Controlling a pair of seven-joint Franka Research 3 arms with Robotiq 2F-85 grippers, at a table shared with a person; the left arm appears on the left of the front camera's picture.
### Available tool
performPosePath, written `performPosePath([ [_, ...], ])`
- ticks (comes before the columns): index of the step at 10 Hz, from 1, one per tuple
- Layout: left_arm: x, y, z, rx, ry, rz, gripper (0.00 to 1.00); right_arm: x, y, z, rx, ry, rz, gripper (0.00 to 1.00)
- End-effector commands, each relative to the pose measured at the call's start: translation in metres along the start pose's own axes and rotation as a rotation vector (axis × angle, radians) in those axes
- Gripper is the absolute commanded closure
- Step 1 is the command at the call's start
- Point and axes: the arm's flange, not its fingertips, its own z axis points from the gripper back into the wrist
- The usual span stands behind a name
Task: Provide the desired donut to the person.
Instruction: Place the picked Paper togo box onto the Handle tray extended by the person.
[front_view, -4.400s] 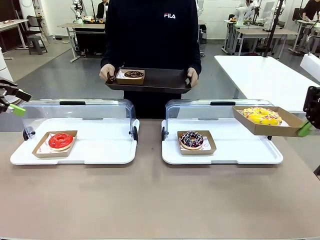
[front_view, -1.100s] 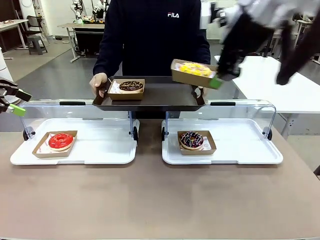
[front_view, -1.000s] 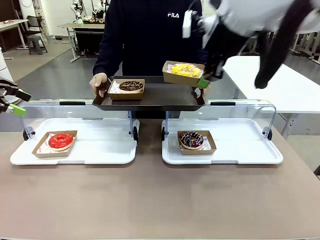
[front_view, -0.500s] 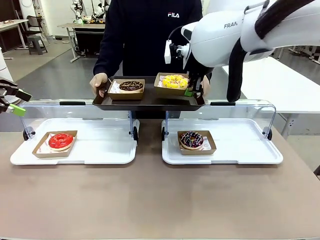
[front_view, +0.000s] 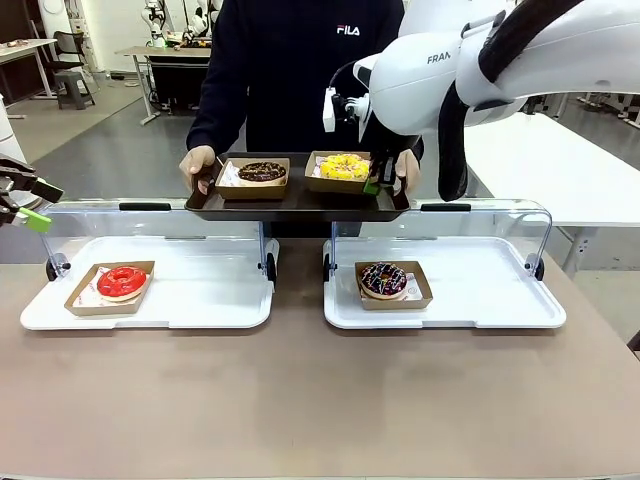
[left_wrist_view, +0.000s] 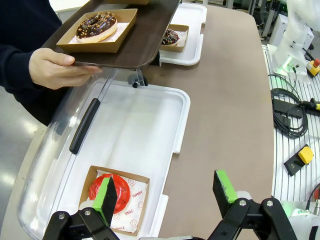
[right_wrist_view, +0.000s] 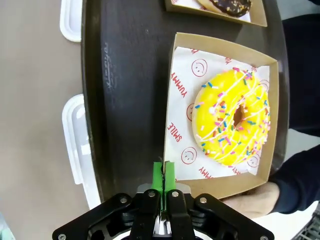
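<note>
— Looking across the brown table (front_view: 300, 400), what stands out first?

— The person (front_view: 300, 70) in the dark FILA sweatshirt at the far side, holding a dark serving tray (front_view: 300, 195) level by both ends. The right arm (front_view: 480, 60) reaches in from the right over that tray.

— And nearer us?

— Two white display trays under raised clear lids: the left display tray (front_view: 190, 290) and the right display tray (front_view: 480, 300). The left one carries a red-glazed donut (front_view: 121, 281) in its cardboard box, the right one a chocolate sprinkled donut (front_view: 383, 279) in another.

— Where is the yellow donut?

— The yellow sprinkled donut (right_wrist_view: 232, 117) lies in its cardboard box (right_wrist_view: 175, 105) on the right half of the serving tray, just beside a boxed chocolate donut (front_view: 262, 172) on the left half.

— Is the right gripper holding it?

— The right gripper (right_wrist_view: 163, 172) has its green pads pressed together on the near edge of the yellow donut's box wall. Whether the box sits fully on the tray I cannot tell.

— The other one?

— The left gripper (left_wrist_view: 167, 192) hangs at the far left, fingers spread wide with nothing between them, above the red donut's tray
</note>
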Motion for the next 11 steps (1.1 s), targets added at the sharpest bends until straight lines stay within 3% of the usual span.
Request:
performPosePath([
  [1,0.0013,0.0014,-0.0007,0.001,-0.015,-0.002,0.00,0.0038,-0.0112,0.0035,-0.021,0.034,0.035,0.99],
  [3,0.0013,0.0014,-0.0007,0.001,-0.015,-0.002,0.00,0.0004,-0.0145,0.0040,0.015,0.043,0.010,0.99],
  [4,0.0013,0.0014,-0.0007,0.001,-0.015,-0.002,0.00,0.0004,-0.0149,0.0037,0.013,0.042,0.006,0.39],
  [5,0.0013,0.0014,-0.0007,0.001,-0.015,-0.002,0.00,0.0014,-0.0139,0.0027,0.019,0.036,0.010,0.39],
  [6,0.0013,0.0014,-0.0007,0.001,-0.015,-0.002,0.00,0.0016,-0.0147,0.0021,0.022,0.033,0.011,0.00],
  [7,0.0013,0.0014,-0.0007,0.001,-0.015,-0.002,0.00,0.0019,-0.0143,0.0024,0.029,0.032,0.007,0.37],
  [8,0.0013,0.0014,-0.0007,0.001,-0.015,-0.002,0.00,0.0014,-0.0140,0.0015,0.031,0.036,0.000,0.00],
  [11,0.0013,0.0014,-0.0007,0.001,-0.015,-0.002,0.00,0.0001,-0.0150,0.0058,0.053,0.016,-0.012,0.00],
])
